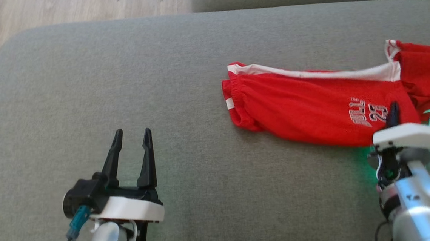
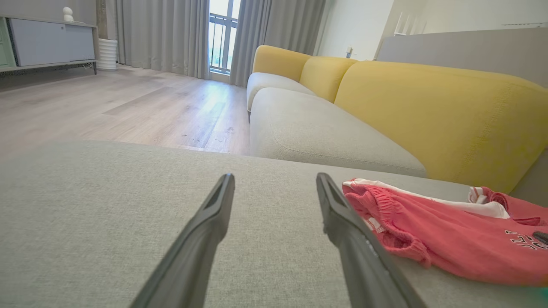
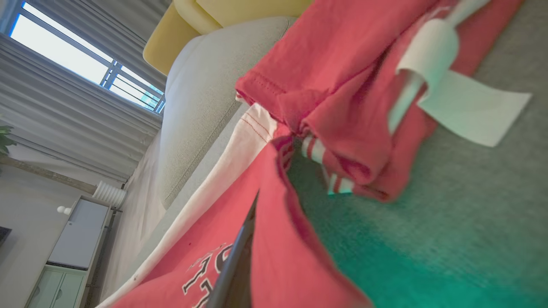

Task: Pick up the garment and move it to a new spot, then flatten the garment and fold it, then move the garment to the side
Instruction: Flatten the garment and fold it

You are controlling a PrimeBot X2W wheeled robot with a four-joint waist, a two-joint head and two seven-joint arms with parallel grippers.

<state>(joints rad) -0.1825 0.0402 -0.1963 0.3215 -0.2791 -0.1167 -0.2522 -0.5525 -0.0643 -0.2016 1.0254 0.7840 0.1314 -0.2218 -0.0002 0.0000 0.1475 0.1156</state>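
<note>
I have one garment to deal with: a pair of red shorts with white trim. It lies on the grey sofa seat, right of the middle, and another red garment runs off past the right edge of my head view. The pair of shorts is half flat at best. The waistband end lies towards the middle of the seat, and the far end is a leg hem.

I have two end effectors. The left end effector is wide open and holds nothing. It hangs over bare seat, well apart from the cloth. The right end effector is closed at the near edge of the shorts, beside the white lettering. From its wrist camera, red cloth runs up both sides of the dark finger, so I judge it is pinching the hem.

This will handle as light, limp knit. It has no stiffness, it will sag and drag wherever it is not held, and it is not fragile. The thick waistband and the stitched hems look like the safest places to grip. A one-sided pull would likely bunch it, so I would take a second corner with the free end effector.

One white label sticks out from the right end effector's cable.
</note>
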